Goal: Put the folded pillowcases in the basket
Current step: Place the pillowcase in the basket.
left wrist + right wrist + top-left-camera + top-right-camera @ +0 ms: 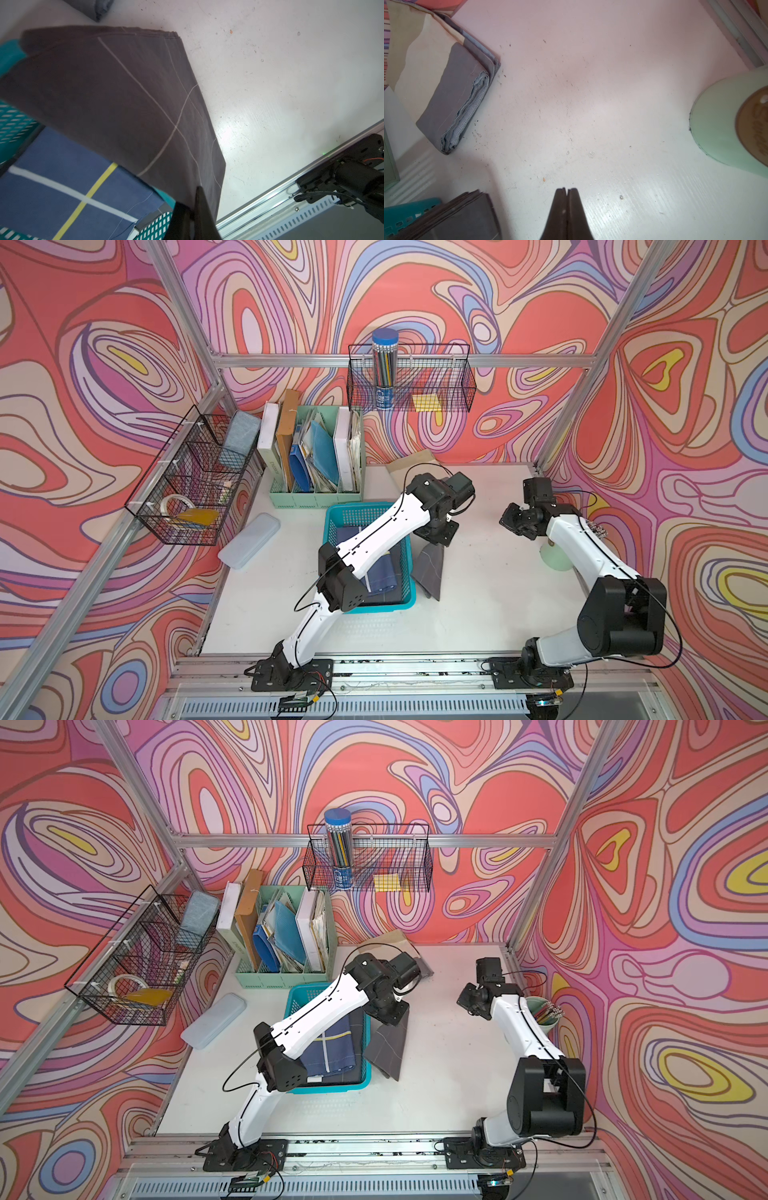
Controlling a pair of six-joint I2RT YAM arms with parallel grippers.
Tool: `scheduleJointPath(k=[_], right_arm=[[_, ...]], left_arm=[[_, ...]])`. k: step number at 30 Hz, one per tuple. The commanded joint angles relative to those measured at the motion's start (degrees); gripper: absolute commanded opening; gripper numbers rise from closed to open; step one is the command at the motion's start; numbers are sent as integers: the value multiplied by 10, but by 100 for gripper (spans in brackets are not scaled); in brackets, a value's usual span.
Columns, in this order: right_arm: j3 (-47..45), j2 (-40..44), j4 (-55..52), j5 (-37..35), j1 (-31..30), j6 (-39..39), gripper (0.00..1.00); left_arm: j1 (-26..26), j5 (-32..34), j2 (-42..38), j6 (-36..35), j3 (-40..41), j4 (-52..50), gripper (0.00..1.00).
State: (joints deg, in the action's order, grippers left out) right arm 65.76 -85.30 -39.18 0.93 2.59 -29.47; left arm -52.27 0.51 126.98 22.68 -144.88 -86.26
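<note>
In both top views, locate the basket point(376, 607) left of centre, with a blue folded cloth point(332, 1048) inside. The grey pillowcase point(430, 572) hangs at its right rim, not inside. Only the left wrist view shows the left gripper point(197, 193) clenched on the pillowcase edge. The right gripper point(566, 192) is closed and empty above the scuffed white table point(490, 572). The pencil tube point(384, 369) label is illegible.

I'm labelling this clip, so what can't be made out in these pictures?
- Left gripper: fingers on the grey pillowcase hidden under its wrist in both top views; cut off by the left wrist view's edge.
- Basket floor: covered by the blue pillowcase and left arm in both top views.
- Mint cup: mostly behind the right arm in a top view; blurred, cut off in the right wrist view.
</note>
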Motion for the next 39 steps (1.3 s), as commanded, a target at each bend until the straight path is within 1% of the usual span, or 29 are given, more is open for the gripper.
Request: scheduleJointPath(k=[1, 4, 6, 9, 13, 14, 17, 18, 20, 21, 23, 24, 25, 27, 29, 33, 38, 39], right_arm=[[9, 16, 2, 14, 3, 3, 0], [13, 18, -2, 16, 3, 5, 0], [15, 20, -2, 20, 3, 4, 0], [16, 23, -2, 31, 3, 0, 0], [20, 29, -1, 46, 2, -4, 0], [22, 31, -1, 47, 2, -4, 0], [29, 35, -5, 53, 1, -4, 0], [30, 37, -5, 51, 1, -3, 0], [30, 41, -8, 49, 1, 1, 0], [29, 41, -8, 50, 2, 2, 0], [25, 42, -5, 55, 1, 3, 0], [23, 41, -5, 56, 1, 3, 0], [21, 41, -4, 57, 1, 4, 0], [16, 42, -2, 59, 2, 3, 0], [14, 43, -2, 61, 1, 4, 0], [11, 42, 3, 62, 1, 1, 0], [24, 43, -4, 68, 0, 0, 0], [26, 46, -8, 67, 1, 2, 0]], left_arm=[[10, 33, -68, 5, 8, -40, 0], [34, 48, -102, 11, 31, -52, 0], [57, 42, -131, 17, 73, -46, 0], [93, 15, -182, 15, 197, -14, 0], [134, 25, -241, 21, 391, 57, 0], [152, 26, -247, 28, 433, 70, 0], [190, -5, -261, 29, 537, 135, 0], [195, 2, -260, 33, 550, 141, 0], [197, 37, -258, 27, 573, 158, 0], [201, 39, -254, 25, 575, 160, 0], [205, 42, -247, 14, 574, 174, 0], [205, 56, -242, 8, 568, 177, 0], [205, 86, -237, 7, 559, 175, 0], [204, 114, -231, -5, 545, 163, 0], [205, 144, -226, 1, 539, 139, 0], [206, 164, -240, 8, 579, 149, 0], [222, 106, -243, 41, 650, 188, 0], [222, 106, -245, 52, 665, 193, 0]])
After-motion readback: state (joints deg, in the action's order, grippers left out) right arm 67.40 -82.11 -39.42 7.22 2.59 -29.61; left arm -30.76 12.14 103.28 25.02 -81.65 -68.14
